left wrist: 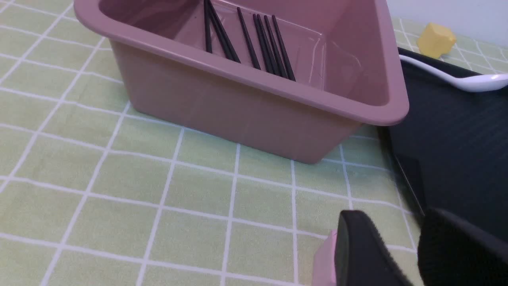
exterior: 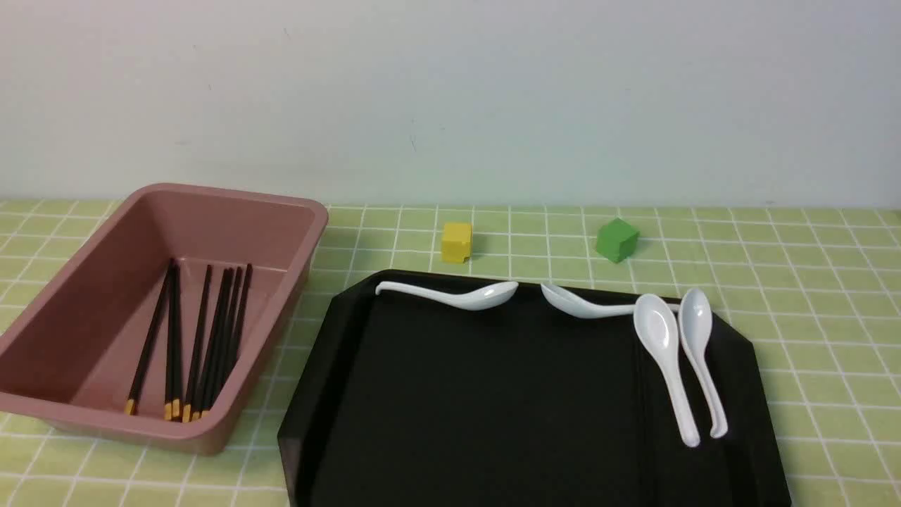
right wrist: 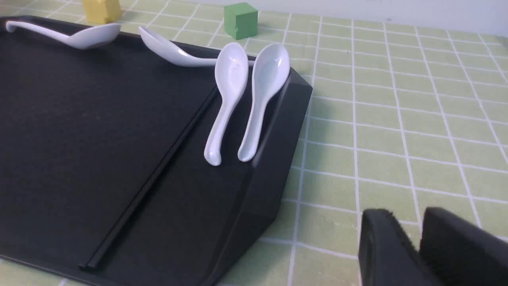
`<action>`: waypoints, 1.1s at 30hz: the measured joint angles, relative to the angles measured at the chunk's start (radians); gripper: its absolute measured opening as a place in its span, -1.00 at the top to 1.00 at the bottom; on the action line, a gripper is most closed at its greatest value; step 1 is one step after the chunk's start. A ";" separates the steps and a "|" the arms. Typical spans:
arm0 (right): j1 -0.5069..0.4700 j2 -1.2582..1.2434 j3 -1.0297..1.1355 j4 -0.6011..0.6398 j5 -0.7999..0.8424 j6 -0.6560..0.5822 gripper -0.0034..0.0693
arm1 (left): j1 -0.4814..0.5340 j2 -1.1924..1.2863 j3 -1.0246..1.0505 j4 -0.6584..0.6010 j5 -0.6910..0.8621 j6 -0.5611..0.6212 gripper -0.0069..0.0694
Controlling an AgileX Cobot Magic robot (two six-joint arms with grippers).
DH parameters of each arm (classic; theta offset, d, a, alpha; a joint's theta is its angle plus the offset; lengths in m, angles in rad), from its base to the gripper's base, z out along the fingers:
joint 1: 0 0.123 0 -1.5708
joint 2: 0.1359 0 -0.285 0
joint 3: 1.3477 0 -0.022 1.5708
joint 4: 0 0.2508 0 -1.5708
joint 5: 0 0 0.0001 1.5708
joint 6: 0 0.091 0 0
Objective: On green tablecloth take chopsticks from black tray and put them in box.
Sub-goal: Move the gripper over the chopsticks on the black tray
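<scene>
Several black chopsticks [exterior: 204, 338] with orange ends lie inside the pink box [exterior: 105, 282] at the left of the green tablecloth [exterior: 809, 282]. The left wrist view shows them in the box [left wrist: 246, 103] too. On the black tray [right wrist: 79, 139], one black chopstick [right wrist: 151, 178] lies flat beside the spoons. My left gripper [left wrist: 395, 216] hovers over the cloth near the box's corner and the tray's edge [left wrist: 456, 131], open and empty. My right gripper [right wrist: 408, 214] is over the cloth just off the tray's right side, its tips slightly apart with nothing between them. Neither gripper appears in the front view.
Several white spoons rest on the tray [exterior: 493, 394]: two along its far rim [exterior: 450, 296] [exterior: 584, 304], and two side by side at its right [exterior: 662, 359] [exterior: 700, 352]. A yellow cube [exterior: 456, 242] and a green cube [exterior: 617, 239] stand behind the tray. A wall closes off the back.
</scene>
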 joint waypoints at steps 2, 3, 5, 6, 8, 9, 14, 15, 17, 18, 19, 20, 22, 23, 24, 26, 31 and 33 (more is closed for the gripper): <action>0.000 0.000 0.000 0.000 0.000 0.000 0.42 | 0.000 0.000 0.000 0.000 0.000 0.000 0.19; 0.000 0.000 0.000 0.000 0.000 0.000 0.42 | 0.000 0.000 0.000 0.000 0.000 0.000 0.19; 0.000 0.000 0.000 0.000 0.000 0.000 0.42 | 0.000 0.000 0.000 0.000 0.000 0.000 0.19; 0.000 0.000 0.000 0.000 0.000 0.000 0.42 | 0.000 0.000 0.000 0.000 0.000 0.000 0.19; 0.000 0.000 0.000 0.000 0.000 0.000 0.41 | 0.000 0.000 0.000 0.000 0.000 0.000 0.19; 0.000 0.000 0.000 0.000 0.000 0.000 0.41 | 0.000 0.000 0.000 0.000 0.000 0.000 0.19; 0.000 0.000 0.000 0.000 0.000 0.000 0.40 | 0.000 0.000 0.000 0.000 0.000 0.000 0.19; 0.000 0.000 0.000 0.000 0.000 0.000 0.39 | 0.000 0.000 0.000 0.000 0.000 0.000 0.19; 0.000 0.000 0.000 0.000 0.000 0.000 0.38 | 0.000 0.000 0.000 0.000 0.000 0.000 0.19; 0.000 0.000 0.000 0.000 0.000 0.000 0.38 | 0.000 0.000 0.000 0.000 0.000 0.000 0.19; 0.000 0.000 0.000 0.000 0.000 0.000 0.37 | 0.000 0.000 0.000 0.000 0.000 0.000 0.19; 0.000 0.000 0.000 0.000 0.000 0.000 0.37 | 0.000 0.000 0.000 0.000 0.000 0.000 0.19; 0.000 0.000 0.000 0.000 0.000 0.000 0.37 | 0.000 0.000 0.000 0.000 0.000 0.000 0.19; 0.000 0.000 0.000 0.000 0.000 0.000 0.36 | 0.000 0.000 0.000 0.000 0.000 0.000 0.19; 0.000 0.000 0.000 0.000 0.000 0.000 0.36 | 0.000 0.000 0.000 0.000 0.000 0.000 0.19; 0.000 0.000 0.000 0.000 0.000 0.000 0.35 | 0.000 0.000 0.000 0.000 0.000 0.000 0.19; 0.000 0.000 0.000 0.000 0.000 0.000 0.33 | 0.000 0.000 0.000 0.000 0.000 0.000 0.19; 0.000 0.000 0.000 0.000 0.000 0.000 0.32 | 0.000 0.000 0.000 0.000 0.000 0.000 0.19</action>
